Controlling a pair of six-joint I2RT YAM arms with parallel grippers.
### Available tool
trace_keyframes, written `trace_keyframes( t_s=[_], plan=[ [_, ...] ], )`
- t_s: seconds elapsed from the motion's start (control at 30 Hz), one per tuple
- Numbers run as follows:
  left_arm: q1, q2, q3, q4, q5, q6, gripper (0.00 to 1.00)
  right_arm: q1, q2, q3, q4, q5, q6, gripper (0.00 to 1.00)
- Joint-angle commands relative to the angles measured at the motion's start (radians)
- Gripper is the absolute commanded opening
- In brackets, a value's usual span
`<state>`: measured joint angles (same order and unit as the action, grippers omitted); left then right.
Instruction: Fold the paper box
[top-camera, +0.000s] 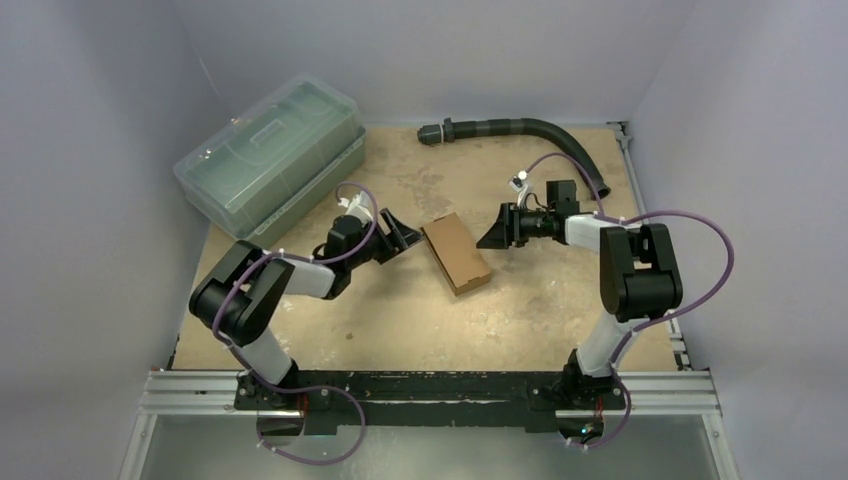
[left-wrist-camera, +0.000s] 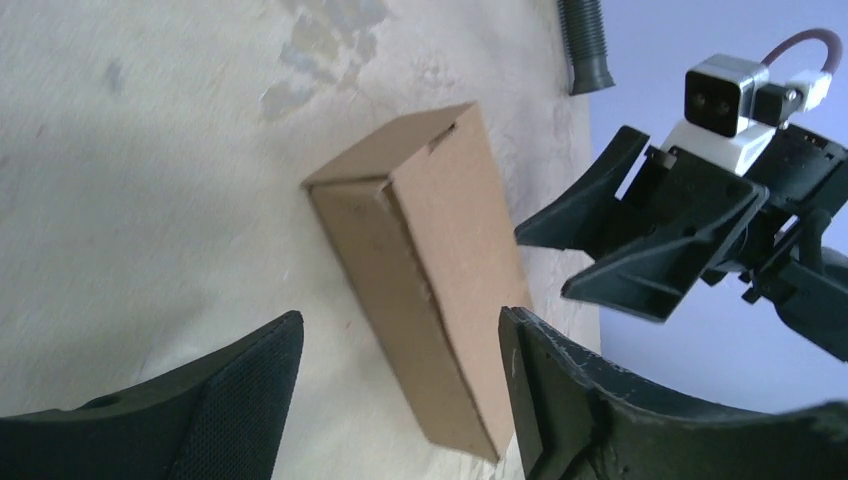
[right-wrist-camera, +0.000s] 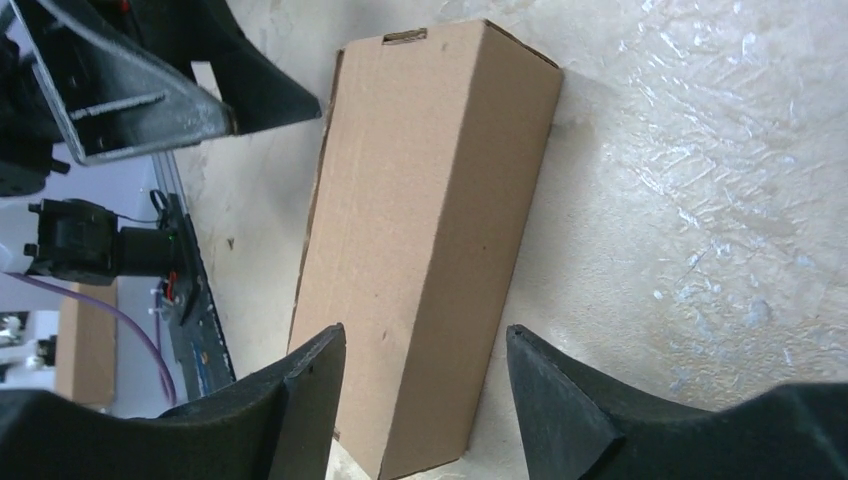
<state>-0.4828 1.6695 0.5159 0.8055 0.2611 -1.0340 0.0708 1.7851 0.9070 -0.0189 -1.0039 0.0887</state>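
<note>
The paper box (top-camera: 456, 255) lies on the surface (top-camera: 400, 320) between both arms, formed into a closed rectangular carton with the visible end tab tucked in. The left hand (top-camera: 404, 236) and the right hand (top-camera: 493, 228) are open on either side of it and grip nothing. Folding appears essentially complete, though not every end can be checked.

The paper box (top-camera: 456, 256) is plain brown cardboard, folded into a closed rectangular carton, lying flat on its broad side at centre, slanting from far left to near right
</note>
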Motion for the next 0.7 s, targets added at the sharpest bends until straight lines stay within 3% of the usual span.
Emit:
trace_keyframes(
  t_s=[0.0, 0.23, 0.5, 0.67],
  plan=[
    [-0.015, 0.039, 0.139, -0.099, -0.042, 0.036, 0.73, -0.004, -0.045, 0.035, -0.034, 0.014, -0.077, 0.64],
    [-0.023, 0.157, 0.315, -0.25, -0.06, 0.068, 0.75, -0.004, -0.038, 0.062, -0.103, -0.009, -0.164, 0.67],
    [-0.027, 0.25, 0.405, -0.304, -0.035, 0.078, 0.57, -0.001, -0.02, 0.09, -0.173, -0.004, -0.251, 0.68],
    [-0.027, 0.274, 0.458, -0.336, -0.008, 0.088, 0.54, 0.009, -0.015, 0.108, -0.205, 0.022, -0.291, 0.68]
  ],
)
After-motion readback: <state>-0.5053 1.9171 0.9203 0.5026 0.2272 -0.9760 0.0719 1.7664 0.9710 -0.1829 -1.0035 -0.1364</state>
